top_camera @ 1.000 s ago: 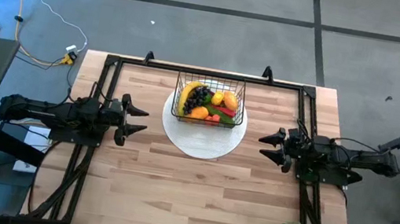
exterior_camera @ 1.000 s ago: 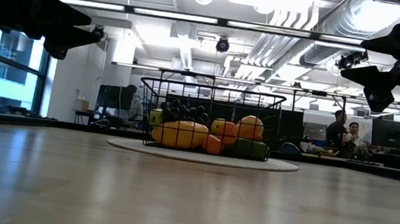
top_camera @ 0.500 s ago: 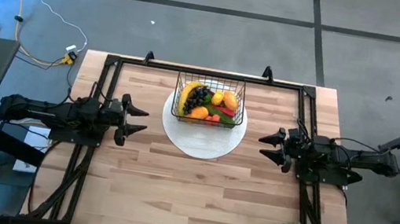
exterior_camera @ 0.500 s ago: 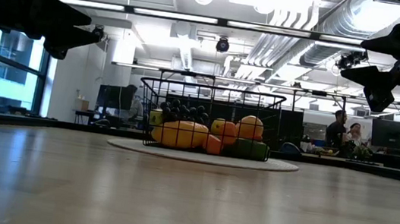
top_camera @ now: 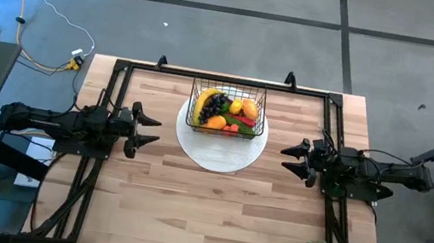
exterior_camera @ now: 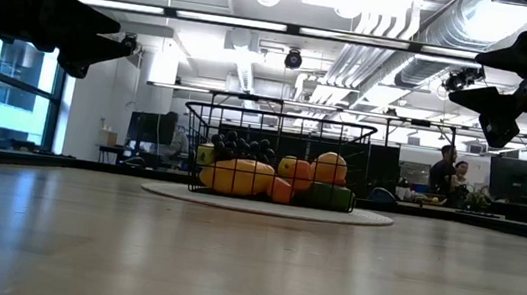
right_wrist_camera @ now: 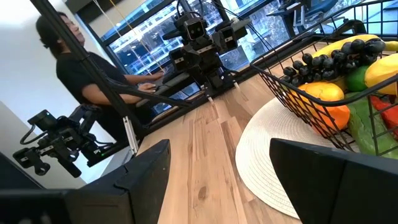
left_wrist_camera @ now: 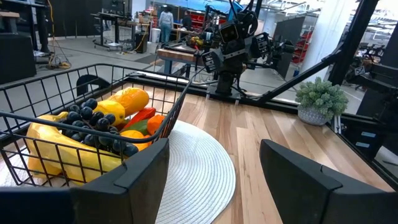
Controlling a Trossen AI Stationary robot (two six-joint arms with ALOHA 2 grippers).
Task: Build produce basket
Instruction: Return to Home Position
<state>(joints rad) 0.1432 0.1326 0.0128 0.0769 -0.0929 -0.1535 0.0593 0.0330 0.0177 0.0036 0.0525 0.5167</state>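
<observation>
The basket (top_camera: 230,88), loaded with produce (top_camera: 228,113), looked light and stiff; its wire rim would have offered the surest hold. The left jaws and right jaws stood spread, empty.

The counter (top_camera: 211,216) is pale planked wood, smooth with a soft sheen. Toward its 12 o'clock edge, the basket (exterior_camera: 280,134) is thin black wire that looks like coated metal. It sits on a white mat (left_wrist_camera: 199,168) with a ribbed, matt weave. The produce (left_wrist_camera: 93,130) inside looks smooth and glossy. The left end effector (top_camera: 146,131) at 9 o'clock and the right end effector (top_camera: 289,158) at 3 o'clock have dark, matt, plastic-looking fingers.
</observation>
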